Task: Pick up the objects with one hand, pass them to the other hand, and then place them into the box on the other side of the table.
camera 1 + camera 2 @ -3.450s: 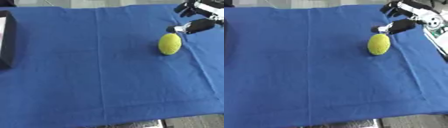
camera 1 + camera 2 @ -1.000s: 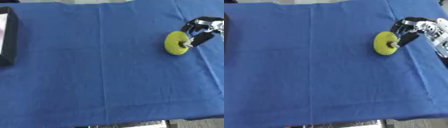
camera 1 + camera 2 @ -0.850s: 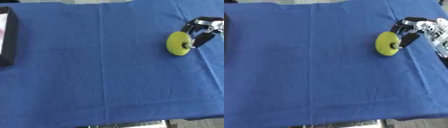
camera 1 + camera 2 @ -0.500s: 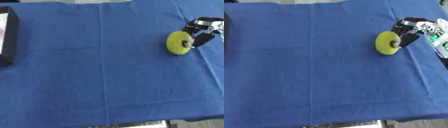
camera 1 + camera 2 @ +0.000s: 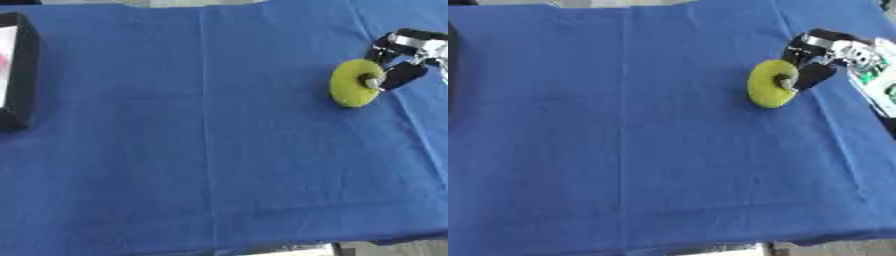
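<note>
A yellow-green round fruit-like object (image 5: 353,83) lies on the blue cloth at the right side. My right hand (image 5: 826,54) reaches in from the right edge, with its fingers curled over the object's top and right side and the thumb (image 5: 401,76) against its stem end. A black box (image 5: 17,75) with a pale inside stands at the far left edge, cut off by the frame. My left hand shows in neither view.
The blue cloth (image 5: 201,150) covers the whole table, with a crease running front to back left of centre. The white and green thing (image 5: 878,80) at the right edge is the body of my right hand. The table's front edge runs along the bottom.
Over the last 3.5 seconds my right hand came down from the far right corner and closed its fingers around the yellow-green object. In the last second little has moved.
</note>
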You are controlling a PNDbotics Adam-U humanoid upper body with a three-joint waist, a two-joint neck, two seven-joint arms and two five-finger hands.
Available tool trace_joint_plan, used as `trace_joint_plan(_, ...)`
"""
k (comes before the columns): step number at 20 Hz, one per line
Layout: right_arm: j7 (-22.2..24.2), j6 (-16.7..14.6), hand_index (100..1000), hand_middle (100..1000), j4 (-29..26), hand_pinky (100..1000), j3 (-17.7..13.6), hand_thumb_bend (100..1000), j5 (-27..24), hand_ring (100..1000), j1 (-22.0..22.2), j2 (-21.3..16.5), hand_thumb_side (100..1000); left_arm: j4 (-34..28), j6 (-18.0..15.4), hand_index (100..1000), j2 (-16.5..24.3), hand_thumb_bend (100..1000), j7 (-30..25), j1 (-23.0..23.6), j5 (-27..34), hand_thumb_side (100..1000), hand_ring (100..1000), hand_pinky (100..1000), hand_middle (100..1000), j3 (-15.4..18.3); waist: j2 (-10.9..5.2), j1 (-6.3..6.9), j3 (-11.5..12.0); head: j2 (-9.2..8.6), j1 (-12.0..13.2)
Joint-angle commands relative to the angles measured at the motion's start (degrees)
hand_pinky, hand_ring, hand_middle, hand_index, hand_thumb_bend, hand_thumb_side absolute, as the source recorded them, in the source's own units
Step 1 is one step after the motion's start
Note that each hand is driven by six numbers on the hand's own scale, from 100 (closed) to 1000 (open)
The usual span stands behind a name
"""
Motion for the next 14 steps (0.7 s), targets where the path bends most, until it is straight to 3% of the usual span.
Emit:
trace_joint_plan(1, -1.85, 0.35, 501, 452, -2.02, 805, -1.30, 232, -1.43, 625, -0.37, -2.49, 100, -0.38, -0.21, 699, 1.16, 100, 0.01, -0.74, 0.11, 460, 629, 824, 603, 0.81, -1.37, -0.01, -0.04, -0.33, 0.19)
trace_joint_plan(14, -5.50, 1.55, 475, 422, -6.07, 784, -2.04, 216, -4.42, 596, 0.28, -3.40, 100, -0.38, -0.31, 699, 1.22, 100, -0.12, -0.61, 0.10, 461, 628, 822, 603, 0.77, -1.54, -0.11, -0.23, -0.25, 0.31)
